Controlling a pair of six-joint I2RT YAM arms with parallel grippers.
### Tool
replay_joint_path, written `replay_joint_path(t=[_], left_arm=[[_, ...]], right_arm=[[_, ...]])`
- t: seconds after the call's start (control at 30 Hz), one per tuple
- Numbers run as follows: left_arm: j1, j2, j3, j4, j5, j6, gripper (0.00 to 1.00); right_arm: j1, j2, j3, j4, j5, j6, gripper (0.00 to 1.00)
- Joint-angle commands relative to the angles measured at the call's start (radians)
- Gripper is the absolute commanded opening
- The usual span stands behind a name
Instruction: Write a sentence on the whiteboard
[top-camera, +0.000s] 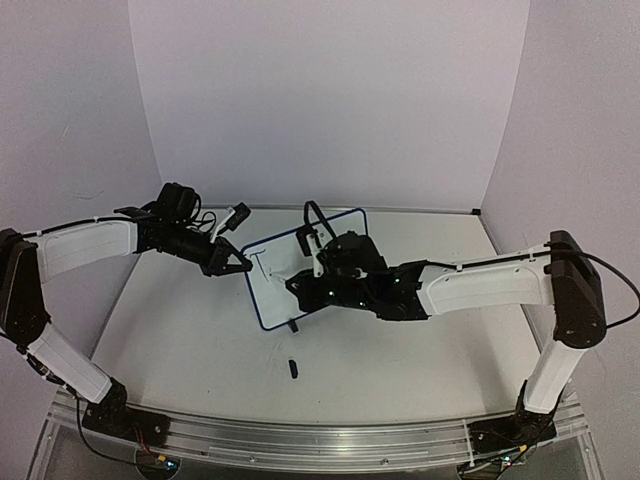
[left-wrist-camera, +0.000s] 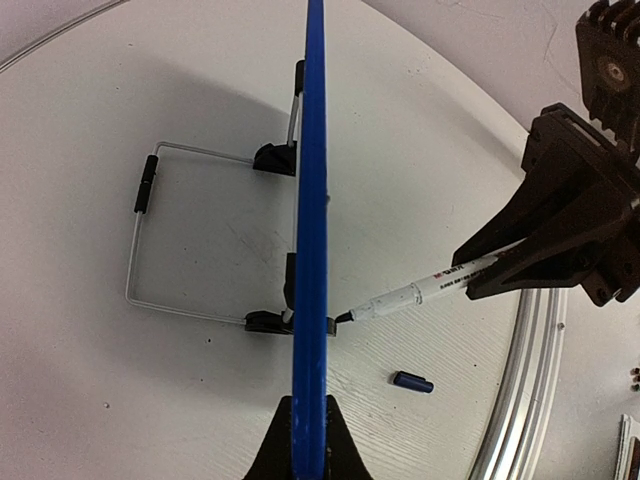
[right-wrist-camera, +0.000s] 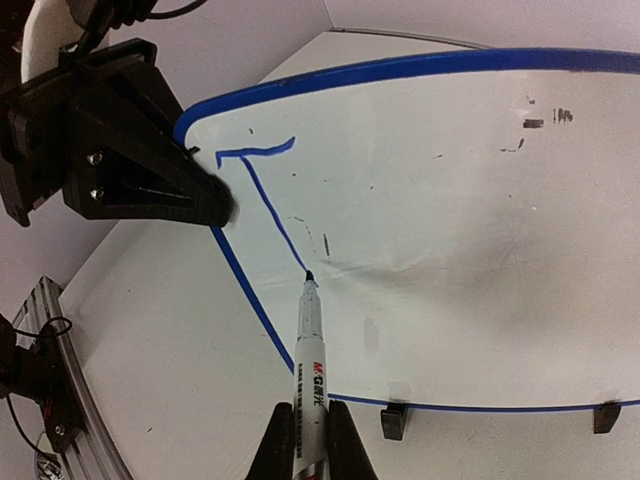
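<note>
The whiteboard stands tilted on its wire stand mid-table. In the left wrist view I see its blue rim edge-on. My left gripper is shut on that rim at the board's left edge. My right gripper is shut on the uncapped white marker, whose tip touches the board face. Of the sentence, only a blue T-shaped stroke shows near the top left corner, ending at the marker tip.
The dark marker cap lies on the table in front of the board, and also shows in the left wrist view. Black clip feet hold the board's lower edge. A metal rail runs along the near table edge.
</note>
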Motion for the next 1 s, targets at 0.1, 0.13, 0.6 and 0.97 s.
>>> replay_joint_path(t=[0.1,0.13,0.6,0.97], left_arm=[[-0.004,-0.025,0.024,-0.052,-0.037,0.014,0.00],[-0.004,-0.025,0.023,-0.052,-0.037,0.014,0.00],[-0.004,-0.025,0.023,-0.052,-0.037,0.014,0.00],[-0.004,-0.025,0.025,-0.054,-0.037,0.015,0.00]], right_arm=[[0.006,-0.017,0.031,0.032,0.080,-0.010,0.00],[0.006,-0.017,0.033,0.033,0.081,-0.011,0.00],[0.005,0.010,0.068,0.052,0.101,-0.033,0.00],[0.004,0.039,0.076,0.052,0.032,-0.044,0.00]])
